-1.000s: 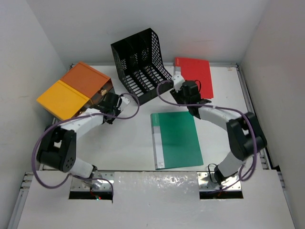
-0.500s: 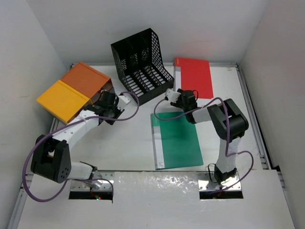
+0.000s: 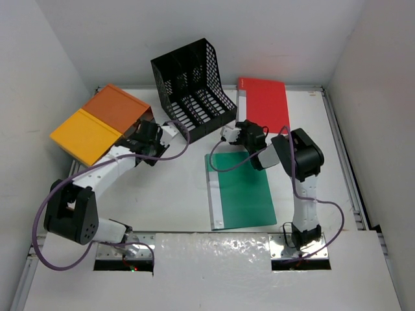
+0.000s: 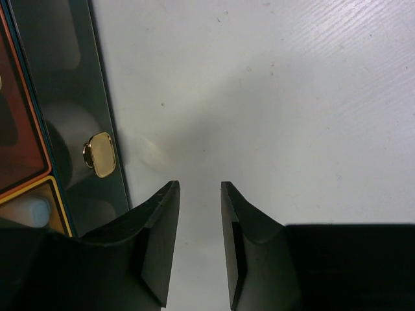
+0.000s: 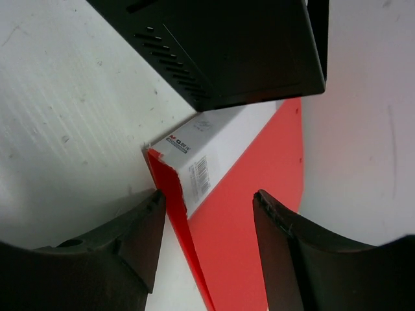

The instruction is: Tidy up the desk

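Observation:
The white desk (image 3: 175, 188) holds a green folder (image 3: 241, 188) at the middle and a red folder (image 3: 266, 103) at the back right. My right gripper (image 3: 238, 128) is open and empty at the red folder's near-left corner. In the right wrist view its jaws (image 5: 207, 197) stand either side of the red folder (image 5: 253, 214), below its white spine label (image 5: 207, 152). My left gripper (image 3: 145, 131) sits next to the front of the orange-yellow drawer box (image 3: 97, 123). In the left wrist view it (image 4: 198, 194) is open a narrow gap over bare desk (image 4: 272, 97), with nothing between the fingers.
A black mesh file rack (image 3: 191, 84) lies tilted at the back middle, and its dark base (image 5: 227, 45) is just beyond the right gripper. The drawer front with a gold knob (image 4: 99, 154) is left of the left fingers. Walls close in the desk on three sides.
The right arm has folded in, and its gripper has come down at the red folder's near-left corner. The left gripper has barely moved.

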`<state>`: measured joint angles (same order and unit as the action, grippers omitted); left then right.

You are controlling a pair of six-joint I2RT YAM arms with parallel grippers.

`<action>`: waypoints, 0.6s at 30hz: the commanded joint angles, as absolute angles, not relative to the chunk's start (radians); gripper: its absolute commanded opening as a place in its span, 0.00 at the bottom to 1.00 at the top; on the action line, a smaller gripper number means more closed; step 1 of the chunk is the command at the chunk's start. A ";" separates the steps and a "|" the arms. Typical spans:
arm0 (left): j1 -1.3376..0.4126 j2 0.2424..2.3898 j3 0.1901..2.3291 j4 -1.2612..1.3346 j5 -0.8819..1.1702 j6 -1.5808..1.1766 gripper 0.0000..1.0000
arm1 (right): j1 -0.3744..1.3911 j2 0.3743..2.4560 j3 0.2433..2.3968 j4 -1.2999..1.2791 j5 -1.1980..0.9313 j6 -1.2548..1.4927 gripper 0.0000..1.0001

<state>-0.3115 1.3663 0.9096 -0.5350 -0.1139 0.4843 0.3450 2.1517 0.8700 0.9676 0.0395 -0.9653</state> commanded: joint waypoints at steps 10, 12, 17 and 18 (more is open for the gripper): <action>-0.308 1.399 0.973 -0.529 -0.147 0.460 0.30 | 0.325 2.368 0.983 1.127 0.132 -1.089 0.58; -0.308 1.399 0.973 -0.532 -0.156 0.459 0.30 | 0.313 2.378 1.006 1.086 0.108 -1.063 0.57; -0.308 1.399 0.974 -0.537 -0.156 0.457 0.30 | 0.290 2.353 1.032 0.945 0.037 -1.049 0.41; -0.308 1.401 0.979 -0.537 -0.158 0.457 0.30 | 0.285 2.350 1.049 0.930 0.032 -1.030 0.38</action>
<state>-0.3115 1.3964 0.9356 -0.5457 -0.1501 0.4675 0.3153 2.3348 1.0214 1.1057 0.0700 -1.0939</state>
